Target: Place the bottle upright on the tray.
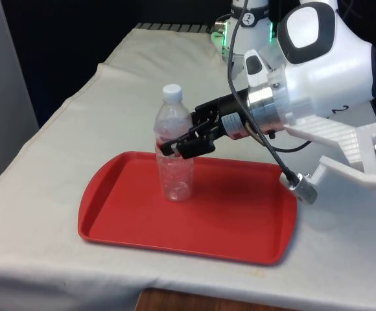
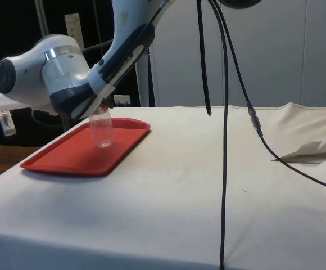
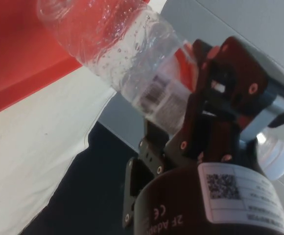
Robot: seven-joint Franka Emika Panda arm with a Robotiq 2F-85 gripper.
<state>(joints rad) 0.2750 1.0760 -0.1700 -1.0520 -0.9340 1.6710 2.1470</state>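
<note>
A clear plastic bottle point(image 1: 176, 178) with a white cap stands upright on the red tray point(image 1: 240, 223), in the half towards the front view's left. Its base rests on the tray floor. My gripper point(image 1: 177, 145) reaches in sideways from the front view's right, open around the bottle about halfway up its body. In the side view the bottle point(image 2: 102, 134) stands on the tray point(image 2: 62, 160) with its top hidden behind my wrist. The wrist view has the bottle point(image 3: 117, 44) between the open black fingers point(image 3: 225, 83), with the tray point(image 3: 10, 54) beyond it.
A black cable with a grey connector point(image 1: 299, 186) hangs from the arm over the tray's rim on the front view's right. Another black cable point(image 2: 225, 124) hangs down in the side view. White cloth point(image 1: 65, 149) surrounds the tray, and the table's front edge lies close to it.
</note>
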